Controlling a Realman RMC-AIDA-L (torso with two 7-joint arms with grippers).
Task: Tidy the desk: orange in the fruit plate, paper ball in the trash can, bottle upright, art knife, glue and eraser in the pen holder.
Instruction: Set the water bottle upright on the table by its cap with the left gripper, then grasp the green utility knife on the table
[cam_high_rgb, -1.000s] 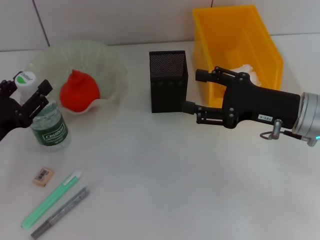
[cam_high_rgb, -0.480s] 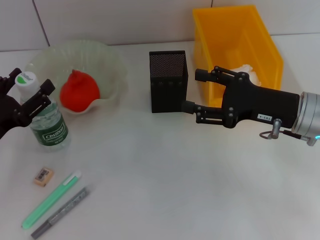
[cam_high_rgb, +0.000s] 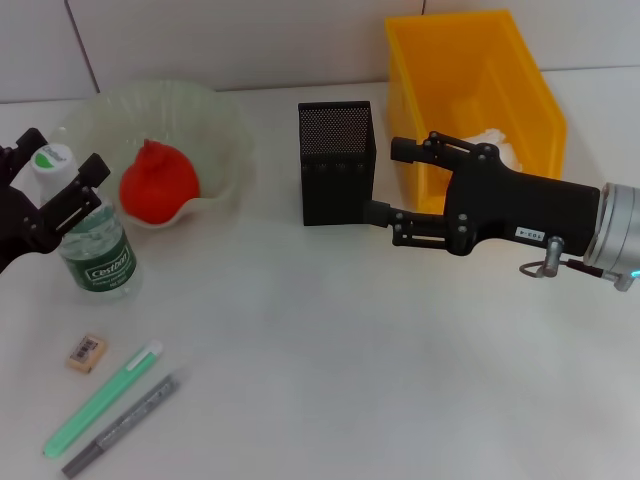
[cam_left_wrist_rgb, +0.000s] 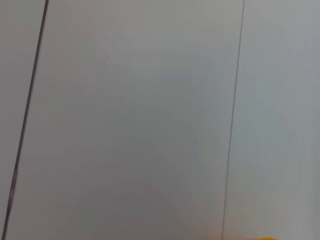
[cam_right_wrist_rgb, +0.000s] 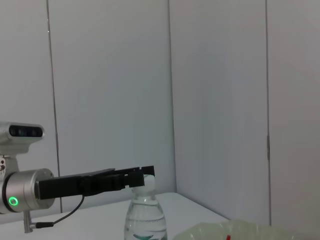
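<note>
Desk, head view, items listed left to right.

Left gripper (cam_high_rgb: 55, 180): at the far left edge, fingers spread apart on either side of the bottle's cap, released, not clamping it.
Bottle (cam_high_rgb: 95, 250): clear plastic, green label, white cap; stands upright at the left, just near of the fruit plate. Also seen in the right wrist view (cam_right_wrist_rgb: 145, 220) with the left gripper (cam_right_wrist_rgb: 142, 175) level with its cap.
Fruit plate (cam_high_rgb: 225, 130): pale, ruffled rim, far left of the desk.
Orange (cam_high_rgb: 158, 185): lies inside the fruit plate.
Eraser (cam_high_rgb: 87, 351): small, tan, flat on the desk, near of the bottle.
Glue (cam_high_rgb: 102, 399): green stick with a white tip, lying aslant, near left.
Art knife (cam_high_rgb: 122, 425): grey, lying just beside the glue, roughly parallel to it.
Pen holder (cam_high_rgb: 336, 165): black mesh, square, upright at the centre far side.
Trash can (cam_high_rgb: 530, 95): yellow bin, far right.
Paper ball (cam_high_rgb: 500, 145): white, inside the trash can, partly hidden by the arm.
Right gripper (cam_high_rgb: 385, 183): held just right of the pen holder, in front of the trash can, fingers apart, grasping nothing.
</note>
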